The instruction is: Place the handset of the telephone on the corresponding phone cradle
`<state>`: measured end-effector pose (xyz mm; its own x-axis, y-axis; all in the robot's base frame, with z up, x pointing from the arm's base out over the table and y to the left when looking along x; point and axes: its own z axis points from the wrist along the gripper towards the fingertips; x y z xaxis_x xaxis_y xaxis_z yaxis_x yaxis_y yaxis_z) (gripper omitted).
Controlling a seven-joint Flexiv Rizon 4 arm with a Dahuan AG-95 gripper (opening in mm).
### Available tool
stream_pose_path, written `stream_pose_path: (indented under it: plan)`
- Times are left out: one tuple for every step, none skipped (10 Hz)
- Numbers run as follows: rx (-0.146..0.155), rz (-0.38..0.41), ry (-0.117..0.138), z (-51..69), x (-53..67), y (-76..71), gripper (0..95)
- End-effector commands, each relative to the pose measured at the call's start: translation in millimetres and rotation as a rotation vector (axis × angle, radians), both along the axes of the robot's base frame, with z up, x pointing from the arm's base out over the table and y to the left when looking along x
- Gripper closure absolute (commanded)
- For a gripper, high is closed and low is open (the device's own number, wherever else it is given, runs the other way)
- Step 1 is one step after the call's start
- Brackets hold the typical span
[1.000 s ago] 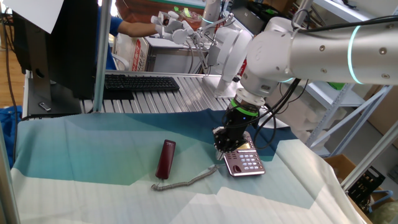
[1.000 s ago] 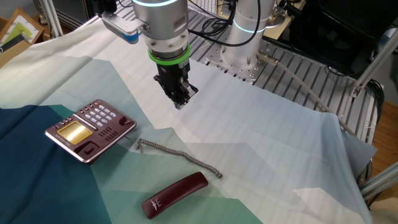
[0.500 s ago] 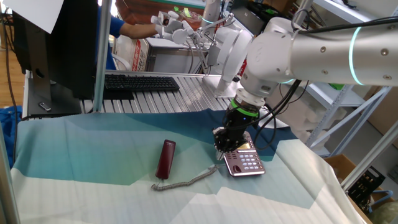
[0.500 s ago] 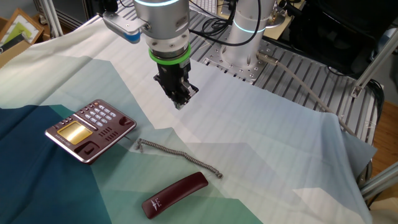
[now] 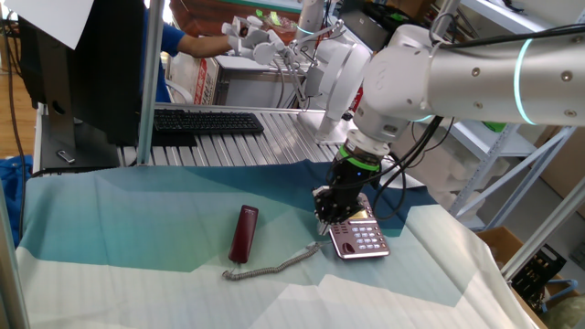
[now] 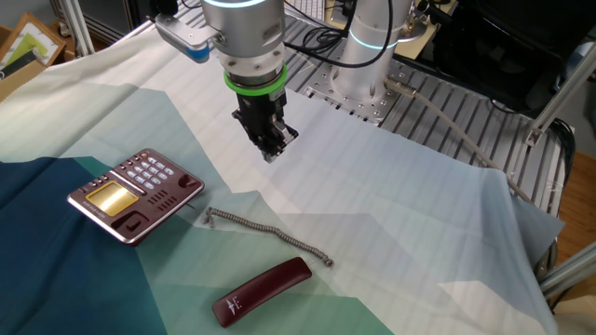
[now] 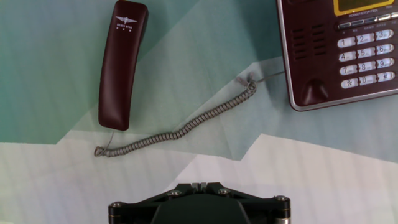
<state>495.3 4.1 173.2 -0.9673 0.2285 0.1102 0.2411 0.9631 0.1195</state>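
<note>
The dark red handset [image 5: 243, 233] lies flat on the cloth, off the telephone; it also shows in the other fixed view [image 6: 263, 291] and the hand view [image 7: 122, 62]. A grey coiled cord [image 7: 180, 130] runs from its end to the maroon telephone [image 5: 361, 238], which has silver keys and a yellowish display [image 6: 130, 194] and fills the hand view's upper right [image 7: 342, 53]. My gripper [image 6: 270, 156] hangs above the cloth between handset and telephone, fingers together and empty. In the hand view only its tips [image 7: 199, 185] show at the bottom edge.
A black keyboard [image 5: 206, 121] lies on the metal rails behind the cloth, next to a monitor stand [image 5: 64, 137]. My base [image 6: 363, 56] stands at the table's back. The cloth [image 6: 419, 242] has folds and creases.
</note>
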Motion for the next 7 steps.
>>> stream_pose_path:
  plan:
    - [-0.001, 0.000, -0.009, 1.9, -1.6, 2.2, 95.0]
    - [0.000, 0.000, -0.014, 2.0, -1.7, 2.4, 95.0]
    - [0.013, 0.001, -0.015, 1.7, -1.0, 2.9, 95.0]
    - [0.024, 0.001, -0.015, 1.9, 1.9, 4.6, 95.0]
    - [0.024, 0.003, -0.018, 2.7, 8.1, 8.3, 95.0]
    - [0.011, -0.001, -0.015, 4.6, 19.9, 15.3, 95.0]
    - [0.003, -0.010, -0.014, 6.0, 31.1, 21.7, 95.0]
